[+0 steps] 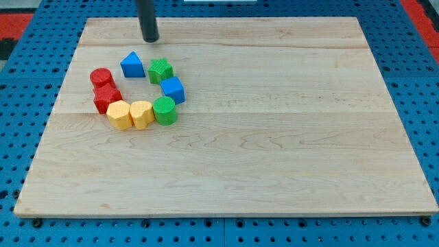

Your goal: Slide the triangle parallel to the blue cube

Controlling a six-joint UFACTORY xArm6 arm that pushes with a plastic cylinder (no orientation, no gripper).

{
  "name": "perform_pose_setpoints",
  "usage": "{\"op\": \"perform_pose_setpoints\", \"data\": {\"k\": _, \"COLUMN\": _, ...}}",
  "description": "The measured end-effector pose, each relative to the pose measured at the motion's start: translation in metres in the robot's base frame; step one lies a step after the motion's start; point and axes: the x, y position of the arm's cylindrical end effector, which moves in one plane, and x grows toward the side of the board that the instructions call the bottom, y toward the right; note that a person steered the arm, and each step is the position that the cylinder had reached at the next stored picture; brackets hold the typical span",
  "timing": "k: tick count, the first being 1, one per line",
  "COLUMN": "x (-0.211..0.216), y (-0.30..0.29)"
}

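Observation:
The blue triangle (pixel 132 65) lies on the wooden board at the view's upper left. The blue cube (pixel 173 90) sits below and to the right of it, with a green star (pixel 160 70) between them. My tip (pixel 149 39) rests on the board just above and slightly right of the triangle, apart from it.
A red cylinder (pixel 101 77) and a red star-like block (pixel 107 97) sit left of the triangle. Two yellow blocks (pixel 119 114) (pixel 141 114) and a green cylinder (pixel 164 110) close the ring below. The board (pixel 274 137) lies on a blue pegboard.

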Motion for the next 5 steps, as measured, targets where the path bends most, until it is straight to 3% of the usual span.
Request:
{"op": "perform_pose_setpoints", "data": {"k": 2, "x": 0.062, "y": -0.009}}
{"op": "perform_pose_setpoints", "data": {"k": 3, "x": 0.058, "y": -0.016}}
{"op": "perform_pose_setpoints", "data": {"k": 5, "x": 0.118, "y": -0.006}}
